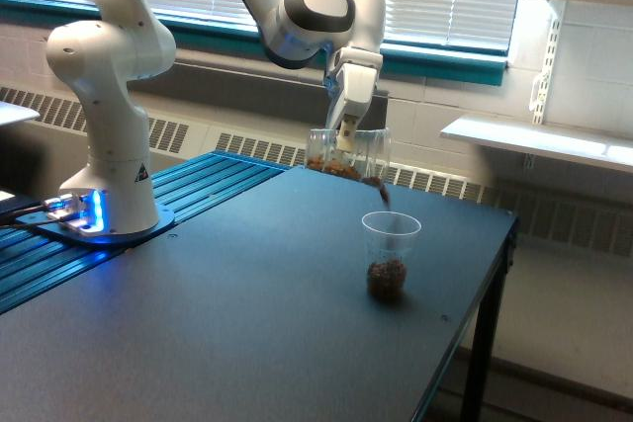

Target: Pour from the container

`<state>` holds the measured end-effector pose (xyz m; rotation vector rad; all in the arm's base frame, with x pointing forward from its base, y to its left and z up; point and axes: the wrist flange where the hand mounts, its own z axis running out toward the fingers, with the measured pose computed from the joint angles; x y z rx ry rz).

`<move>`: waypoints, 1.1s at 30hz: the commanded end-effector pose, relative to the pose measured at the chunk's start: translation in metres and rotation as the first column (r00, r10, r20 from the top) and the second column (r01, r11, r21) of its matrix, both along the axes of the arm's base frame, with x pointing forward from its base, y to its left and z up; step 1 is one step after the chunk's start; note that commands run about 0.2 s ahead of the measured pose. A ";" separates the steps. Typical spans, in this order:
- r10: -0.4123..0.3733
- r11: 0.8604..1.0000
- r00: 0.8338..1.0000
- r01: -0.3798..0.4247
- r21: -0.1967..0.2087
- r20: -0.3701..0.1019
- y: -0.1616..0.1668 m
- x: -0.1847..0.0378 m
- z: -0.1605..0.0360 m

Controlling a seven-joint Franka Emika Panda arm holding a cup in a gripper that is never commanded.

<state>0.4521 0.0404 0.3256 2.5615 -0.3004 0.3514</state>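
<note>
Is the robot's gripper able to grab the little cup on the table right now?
Probably not yet. The gripper is already shut on the container of brown granules. The little cup stands in the open just below, nothing beside it.

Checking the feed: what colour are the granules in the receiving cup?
Brown granules, in the exterior view.

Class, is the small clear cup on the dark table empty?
No: the small clear tapered plastic cup already holds a layer of brown granules at its bottom.

arm arched over, pincer [345,135] clamped, pointing sideways
</note>
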 end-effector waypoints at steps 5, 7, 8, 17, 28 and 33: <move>0.022 1.000 1.000 -0.022 -0.009 -0.020 0.004 0.001 0.003; 0.021 1.000 1.000 -0.021 -0.007 -0.022 0.004 0.001 0.002; 0.021 1.000 1.000 -0.021 -0.008 -0.024 0.005 0.001 0.002; 0.021 1.000 0.999 -0.021 -0.013 -0.037 0.005 0.000 0.003; 0.027 0.999 0.998 -0.029 -0.024 -0.056 0.005 -0.002 0.002; 0.030 0.999 0.998 -0.032 -0.031 -0.062 0.005 -0.004 0.002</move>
